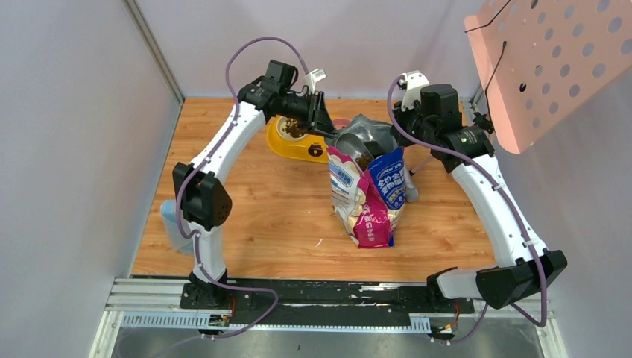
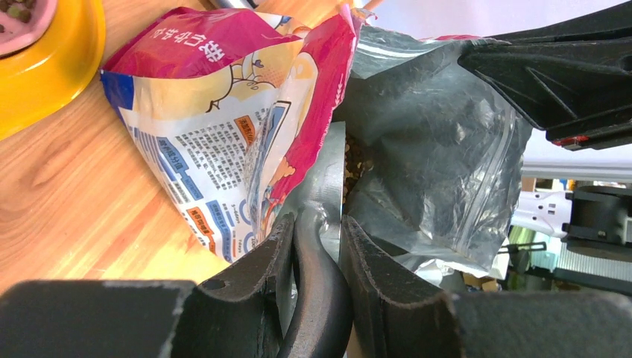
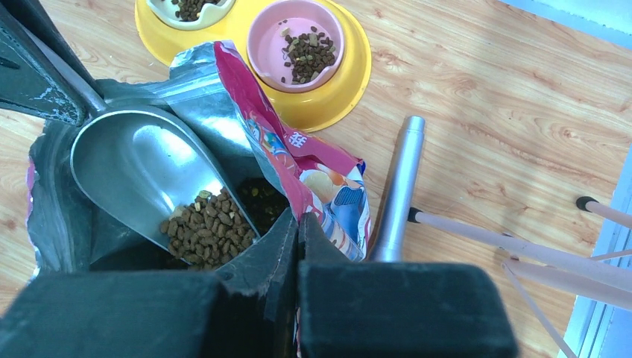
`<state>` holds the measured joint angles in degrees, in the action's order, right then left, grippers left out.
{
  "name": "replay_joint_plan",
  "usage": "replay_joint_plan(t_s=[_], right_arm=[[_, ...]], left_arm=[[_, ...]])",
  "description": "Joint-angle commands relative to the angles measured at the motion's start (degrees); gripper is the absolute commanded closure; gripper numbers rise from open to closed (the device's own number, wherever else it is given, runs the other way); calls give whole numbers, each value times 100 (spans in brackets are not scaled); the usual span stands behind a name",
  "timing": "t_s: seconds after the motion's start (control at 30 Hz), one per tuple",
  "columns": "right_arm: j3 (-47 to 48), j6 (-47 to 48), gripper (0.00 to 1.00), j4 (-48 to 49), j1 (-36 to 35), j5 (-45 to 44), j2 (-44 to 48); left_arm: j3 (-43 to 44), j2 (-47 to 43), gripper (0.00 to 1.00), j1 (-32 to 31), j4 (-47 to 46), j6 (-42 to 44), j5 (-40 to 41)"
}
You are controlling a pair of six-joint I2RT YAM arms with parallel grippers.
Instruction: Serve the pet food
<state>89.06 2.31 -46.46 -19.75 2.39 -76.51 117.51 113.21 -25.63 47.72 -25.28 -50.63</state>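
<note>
The printed bag [image 1: 369, 198] stands open at mid-table. My left gripper [image 1: 322, 125] is shut on the handle [image 2: 320, 283] of the grey metal scoop [image 3: 141, 168], whose bowl dips into the bag's mouth. A small heap of brown kibble [image 3: 209, 231] lies at the scoop's tip, with more kibble [image 3: 261, 205] down in the bag. My right gripper [image 3: 298, 224] is shut on the bag's red rim [image 3: 253, 127] and holds it open. The pink bowl [image 3: 296, 45] and the white bowl [image 3: 190, 7] in the yellow feeder [image 3: 335, 97] each hold some kibble.
A silver cylinder [image 3: 399, 186] lies on the wood just right of the bag, beside thin pale rods [image 3: 507, 246]. A pink perforated board [image 1: 551, 60] hangs at the top right. Grey walls close in the left and back sides.
</note>
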Motion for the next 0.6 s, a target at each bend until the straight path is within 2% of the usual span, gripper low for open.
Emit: replay_joint_plan(t_s=[0.0, 0.17, 0.4, 0.57], right_arm=[[107, 111, 100, 699, 15, -114, 162], [121, 112, 100, 699, 15, -116, 143], [61, 136, 100, 717, 15, -146, 182], [35, 147, 100, 714, 9, -173, 215]], left_arm=[[92, -499, 100, 9, -167, -101, 291], [9, -713, 100, 304, -347, -537, 416], [-165, -811, 100, 648, -732, -1015, -103], [-373, -987, 100, 660, -1045, -1200, -349]])
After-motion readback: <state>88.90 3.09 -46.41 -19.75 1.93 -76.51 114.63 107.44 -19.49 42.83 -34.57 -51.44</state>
